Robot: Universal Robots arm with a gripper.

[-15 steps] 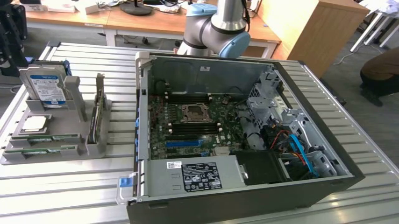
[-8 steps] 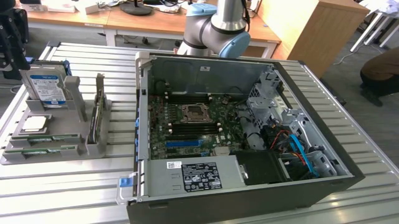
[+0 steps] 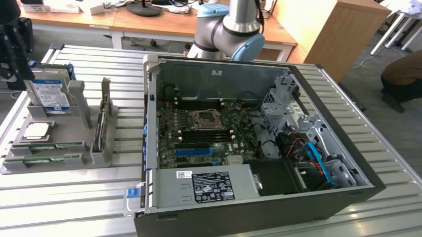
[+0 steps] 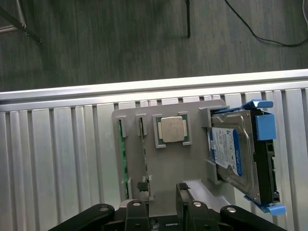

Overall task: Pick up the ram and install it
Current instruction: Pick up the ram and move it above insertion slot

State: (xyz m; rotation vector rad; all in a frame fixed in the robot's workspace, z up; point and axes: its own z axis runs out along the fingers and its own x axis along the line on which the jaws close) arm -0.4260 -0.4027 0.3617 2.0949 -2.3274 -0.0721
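Two ram sticks [image 3: 49,146] lie as thin green boards in slots at the near end of a grey holder tray [image 3: 99,155], on the exterior view's left. In the wrist view the ram [image 4: 121,159] shows edge-on along the tray [image 4: 173,166], beside a second green stick [image 4: 145,156]. My gripper [image 4: 161,198] hovers over the tray with its dark fingers [image 4: 185,204] spread, open and with nothing between them. It stands apart from the ram sticks. The open computer case [image 3: 264,207] lies beside the tray, and its motherboard has black memory slots [image 3: 207,131] around the processor socket [image 3: 205,118].
A silver hard drive [image 4: 231,154] in a blue bracket stands at the tray's far end, with a square silver processor chip [image 4: 172,129] at the middle. A tall thin card [image 3: 103,121] stands upright on the tray's side towards the case. Everything rests on a ribbed metal table [image 3: 66,197].
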